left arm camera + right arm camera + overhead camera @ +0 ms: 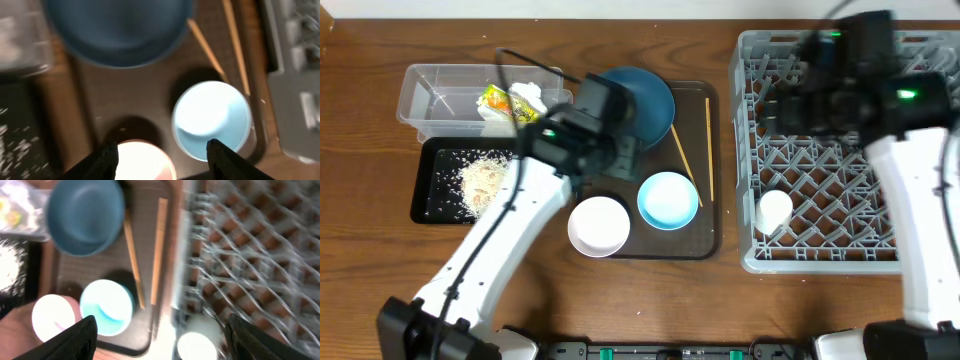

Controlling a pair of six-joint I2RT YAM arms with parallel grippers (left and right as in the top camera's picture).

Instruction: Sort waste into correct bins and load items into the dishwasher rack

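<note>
On the brown tray [705, 245] lie a dark blue plate [650, 100], a light blue bowl [668, 200], a white bowl [599, 225] and wooden chopsticks [708, 150]. My left gripper [162, 155] is open and empty, above the gap between the white bowl [142, 162] and the light blue bowl [210, 117]. My right gripper [162, 335] is open and empty, over the left edge of the grey rack [820, 255]. A small white cup [775, 212] lies in the rack. The clear tub [435, 100] holds tissue [528, 95] and a wrapper [497, 100]. The black tray [430, 195] holds rice scraps [485, 180].
The tub and black tray stand left of the brown tray and the rack stands right of it. Bare wood table [650, 300] runs along the front. Both wrist views are motion-blurred.
</note>
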